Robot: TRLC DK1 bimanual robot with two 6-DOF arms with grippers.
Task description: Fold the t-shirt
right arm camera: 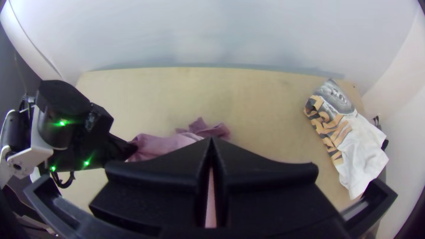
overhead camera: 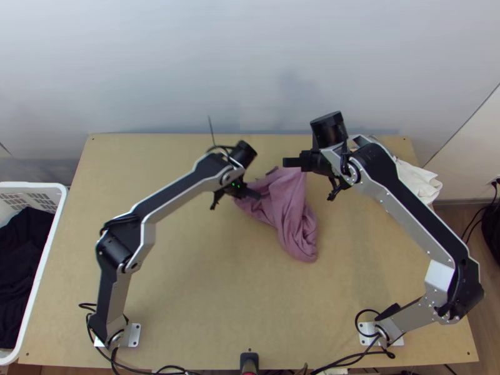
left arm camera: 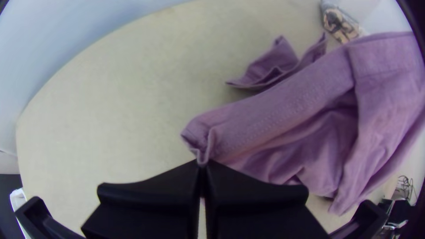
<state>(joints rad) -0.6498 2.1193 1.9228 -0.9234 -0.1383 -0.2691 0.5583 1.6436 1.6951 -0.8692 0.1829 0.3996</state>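
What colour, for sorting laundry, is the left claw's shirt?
The shirt is mauve, clearest in the left wrist view.

Left arm (overhead camera: pixel 174 191): bending at the elbow, its gripper (overhead camera: pixel 257 195) pointing inward, toward the right arm's side. Fingers (left arm camera: pixel 248 188) pressing together at the tips; green lights (right arm camera: pixel 62 123) glowing on the housing. Right arm (overhead camera: pixel 426 214): elbow bowing outward, gripper (overhead camera: pixel 286 162) pointing toward the left arm's side, fingertips meeting, a thin slit showing behind them.

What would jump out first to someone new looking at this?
The mauve t-shirt, bunched around the middle of the table, one edge pinched in the left gripper. Then the white printed cloth at the table's far right corner, past the right arm.
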